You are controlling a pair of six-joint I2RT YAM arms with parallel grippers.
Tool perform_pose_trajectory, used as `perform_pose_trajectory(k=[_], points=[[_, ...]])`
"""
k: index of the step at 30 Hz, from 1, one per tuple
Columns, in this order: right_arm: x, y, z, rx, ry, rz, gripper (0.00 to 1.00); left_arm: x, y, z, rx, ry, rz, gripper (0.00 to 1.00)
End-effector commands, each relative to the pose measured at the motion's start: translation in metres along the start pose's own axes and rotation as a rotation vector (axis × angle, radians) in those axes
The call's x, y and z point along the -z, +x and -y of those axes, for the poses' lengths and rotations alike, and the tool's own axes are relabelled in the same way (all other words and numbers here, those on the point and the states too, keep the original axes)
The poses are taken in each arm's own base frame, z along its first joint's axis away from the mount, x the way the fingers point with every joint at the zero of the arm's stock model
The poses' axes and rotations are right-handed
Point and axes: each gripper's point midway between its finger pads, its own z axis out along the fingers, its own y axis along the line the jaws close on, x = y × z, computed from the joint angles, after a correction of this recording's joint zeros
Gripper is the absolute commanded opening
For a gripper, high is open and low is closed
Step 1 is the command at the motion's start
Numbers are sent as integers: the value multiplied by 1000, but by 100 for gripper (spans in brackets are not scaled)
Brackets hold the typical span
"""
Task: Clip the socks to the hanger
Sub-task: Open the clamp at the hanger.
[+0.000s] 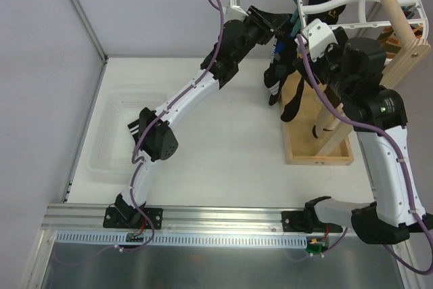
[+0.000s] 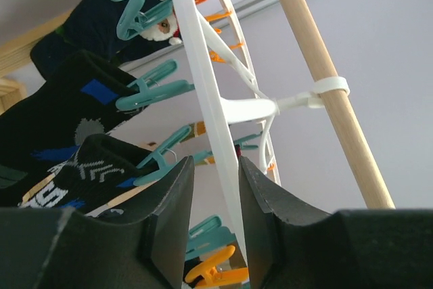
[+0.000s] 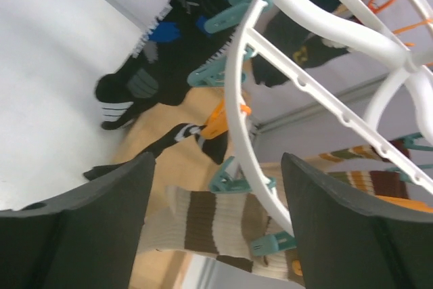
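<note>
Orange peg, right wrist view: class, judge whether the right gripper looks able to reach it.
Probably yes: the right gripper is open and the orange peg hangs straight ahead of its gap, though a striped sock hangs in front of the gap too.

The white tabletop [image 1: 230, 167] lies bare down its middle, between the translucent white plastic basket [image 1: 111, 147] by the left edge and the box-based wooden pole stand [image 1: 318, 160] by the right edge. Above the far right corner a large white plastic oval hanger [image 2: 205, 99], teal pegs [image 2: 152, 93] and hanging black socks [image 1: 292, 103] crowd the air.
</note>
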Motion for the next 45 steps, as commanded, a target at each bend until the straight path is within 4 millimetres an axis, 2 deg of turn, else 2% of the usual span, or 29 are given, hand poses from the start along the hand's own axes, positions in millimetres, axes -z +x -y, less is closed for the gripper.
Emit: perform_pose_trajectory(k=[1,3,5,10,15,20,22,24,26,32,39,45], points=[[9,-1,34,64,152,-46,76,23,-17,75,-53,149,-11,33],[9,2,41,81,187,-69,67,28,-15,79,-84,162,-31,34],[8,4,45,86,208,-88,64,31,-12,80,-105,167,-48,35],[10,13,43,105,203,-126,65,35,-8,80,-138,176,-77,39],[6,31,49,176,250,-218,66,38,-2,79,-142,192,-105,41],[5,35,55,178,277,-238,73,40,-2,81,-158,205,-110,45],[5,38,59,163,292,-247,65,40,-2,81,-163,207,-114,45],[3,37,58,142,278,-230,51,41,-2,83,-167,212,-116,45],[0,38,56,133,267,-228,43,43,1,83,-170,215,-125,45],[-14,27,46,82,198,-190,25,49,5,80,-163,206,-148,45],[-33,25,35,46,148,-198,21,65,15,75,-174,198,-176,50],[-37,14,35,-28,141,-154,21,78,21,72,-146,194,-182,58]])
